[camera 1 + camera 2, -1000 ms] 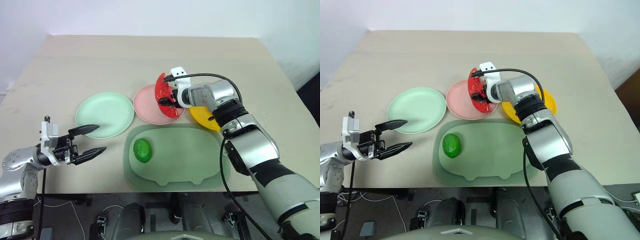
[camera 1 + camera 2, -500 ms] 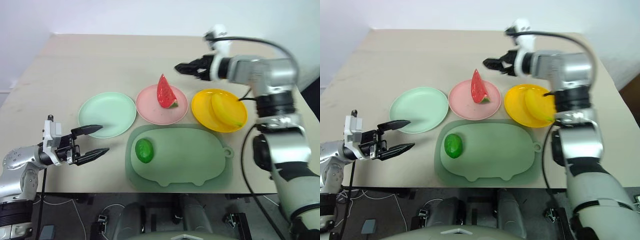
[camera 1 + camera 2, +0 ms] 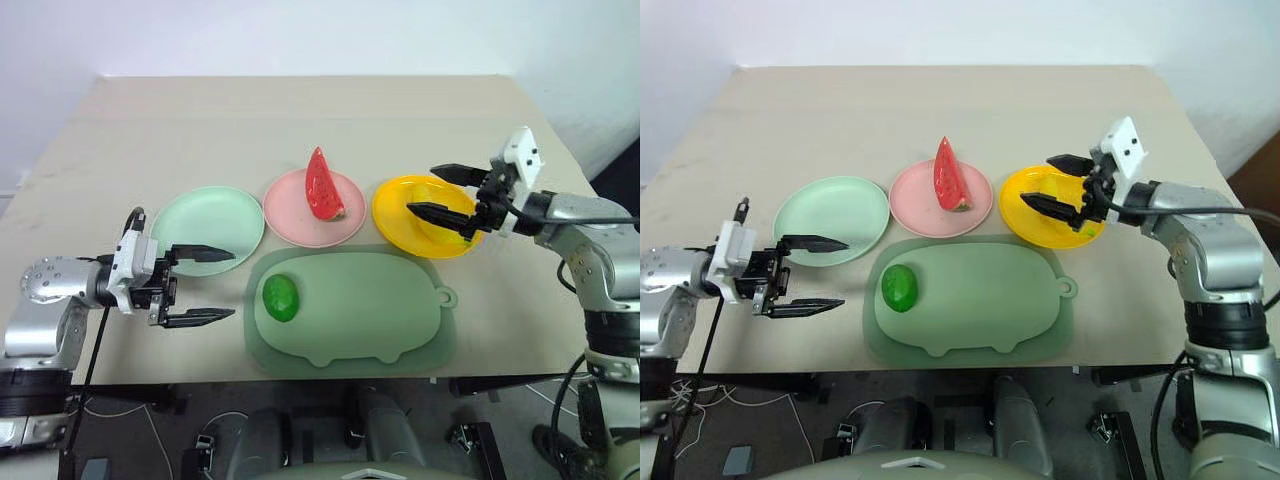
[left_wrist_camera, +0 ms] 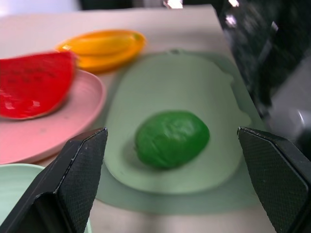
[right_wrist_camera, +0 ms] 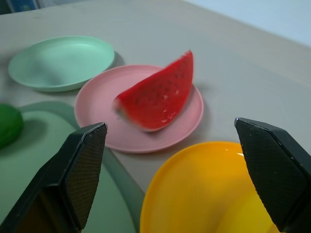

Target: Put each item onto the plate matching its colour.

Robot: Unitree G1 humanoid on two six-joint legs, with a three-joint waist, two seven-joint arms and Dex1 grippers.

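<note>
The round green fruit (image 3: 281, 298) lies on the left part of the sage-green pig mat (image 3: 370, 310). Just left of it, my left gripper (image 3: 234, 285) stands open and empty, pointing at the fruit (image 4: 172, 138), with one finger over the near rim of the empty mint plate (image 3: 200, 218). On the pink plate (image 3: 287, 207) the watermelon wedge (image 3: 322, 185) stands upright. The banana (image 4: 102, 44) lies in the orange-yellow plate (image 3: 395, 215). Above that plate's right side my right gripper (image 3: 420, 189) is open and empty, pointing left.
The three plates stand in a row across the middle of the beige table (image 3: 300, 120), with the pig mat in front of them near the table's front edge. The table's far half is bare.
My right gripper has drawn off the watermelon wedge, left on the pink plate, and swung right and back to the yellow plate. My left gripper has edged toward the mat and rolled.
</note>
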